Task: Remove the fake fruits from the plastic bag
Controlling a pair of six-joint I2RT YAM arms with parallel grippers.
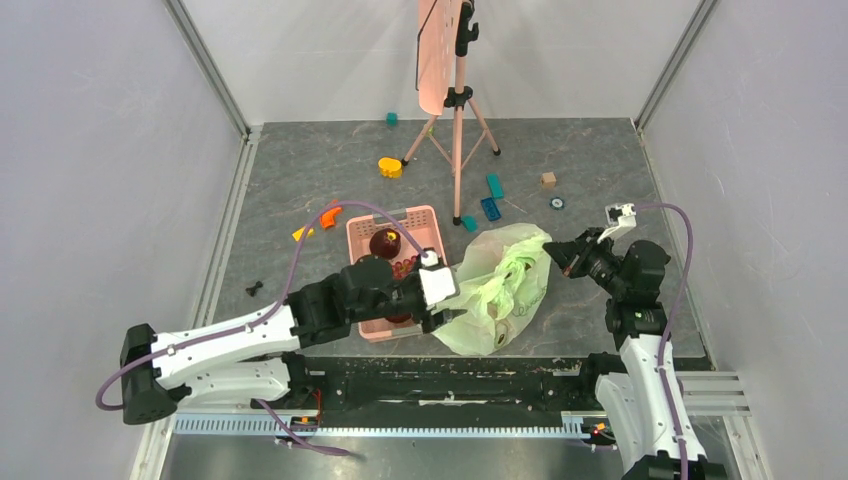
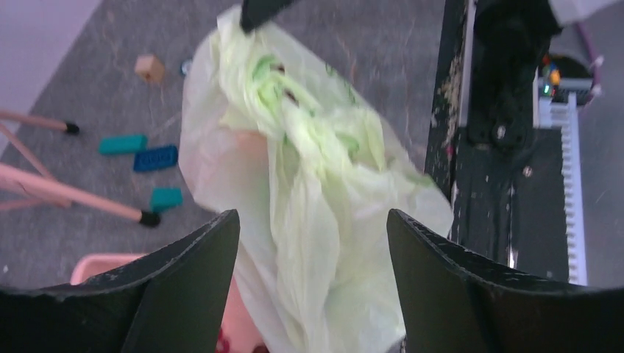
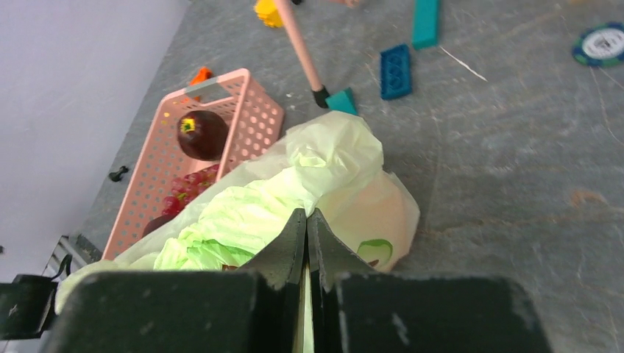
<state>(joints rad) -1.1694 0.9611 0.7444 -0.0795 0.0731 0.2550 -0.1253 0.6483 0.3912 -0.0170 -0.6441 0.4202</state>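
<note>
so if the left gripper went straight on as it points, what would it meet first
The plastic bag: its crumpled folds fill the view right ahead of the open left gripper. Depth is unclear, but nothing seems to lie before it.

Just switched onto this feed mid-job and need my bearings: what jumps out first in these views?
The crumpled pale-green plastic bag dominates the middle of the table, its far right edge pinched in the shut right pincer, while the left pincer stands open at its left side. Just left of the bag, a pink basket holds a dark maroon fruit. A pink tripod stand rises at the back.
</note>
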